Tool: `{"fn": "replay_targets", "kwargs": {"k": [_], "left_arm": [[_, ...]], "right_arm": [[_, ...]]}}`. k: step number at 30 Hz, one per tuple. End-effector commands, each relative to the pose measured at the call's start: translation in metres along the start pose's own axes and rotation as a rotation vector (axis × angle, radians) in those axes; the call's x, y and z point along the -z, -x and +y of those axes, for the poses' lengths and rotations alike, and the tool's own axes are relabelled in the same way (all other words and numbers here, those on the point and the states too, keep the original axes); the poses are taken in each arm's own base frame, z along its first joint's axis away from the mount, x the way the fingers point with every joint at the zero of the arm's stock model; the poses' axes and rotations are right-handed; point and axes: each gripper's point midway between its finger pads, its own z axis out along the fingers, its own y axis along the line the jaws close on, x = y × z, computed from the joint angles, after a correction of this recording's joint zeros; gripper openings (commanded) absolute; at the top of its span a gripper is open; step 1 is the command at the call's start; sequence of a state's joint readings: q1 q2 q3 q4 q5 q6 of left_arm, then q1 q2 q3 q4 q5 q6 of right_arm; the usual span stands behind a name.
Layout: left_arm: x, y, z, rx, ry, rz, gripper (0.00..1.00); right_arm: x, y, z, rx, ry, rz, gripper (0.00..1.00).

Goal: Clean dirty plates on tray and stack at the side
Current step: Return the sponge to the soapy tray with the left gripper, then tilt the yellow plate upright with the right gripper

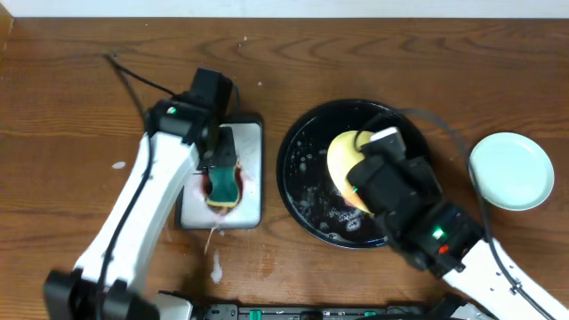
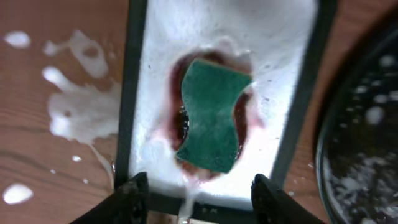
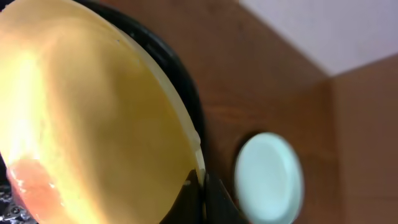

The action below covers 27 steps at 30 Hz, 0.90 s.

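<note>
Yellow plate (image 1: 342, 153) is tilted up over the black tray (image 1: 296, 173), a pink-red smear low on its face. The right tool (image 3: 200, 198) is pinched tight on its rim, one finger on each side of the edge. Off to the right, a mint plate (image 1: 511, 171) sits flat on the table (image 1: 71, 89), apart from the tray. On the left, the green sponge (image 2: 211, 115) lies in pink-stained foam in the white tray (image 2: 127, 93). The left tool (image 2: 198, 194) hangs above it, fingers spread wide, gripping nothing.
</note>
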<state>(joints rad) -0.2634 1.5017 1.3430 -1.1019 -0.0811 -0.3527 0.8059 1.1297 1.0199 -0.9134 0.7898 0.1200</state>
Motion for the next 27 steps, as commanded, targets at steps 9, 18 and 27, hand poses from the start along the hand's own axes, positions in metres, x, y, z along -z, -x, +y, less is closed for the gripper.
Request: {"fn": "replay_targets", "kwargs": {"k": [9, 18, 27], "left_arm": [[0.043, -0.015, -0.005, -0.002, -0.131, -0.052, 0.56], [0.070, -0.022, 0.002, 0.005, -0.159, -0.125, 0.80], [0.068, -0.021, 0.002, 0.004, -0.157, -0.119, 0.81]], "right_arm": [[0.040, 0.029, -0.014, 0.210, -0.281, -0.173, 0.01], [0.047, 0.034, -0.009, 0.197, -0.277, -0.208, 0.01], [0.047, 0.037, -0.008, 0.176, -0.274, -0.220, 0.01]]}}
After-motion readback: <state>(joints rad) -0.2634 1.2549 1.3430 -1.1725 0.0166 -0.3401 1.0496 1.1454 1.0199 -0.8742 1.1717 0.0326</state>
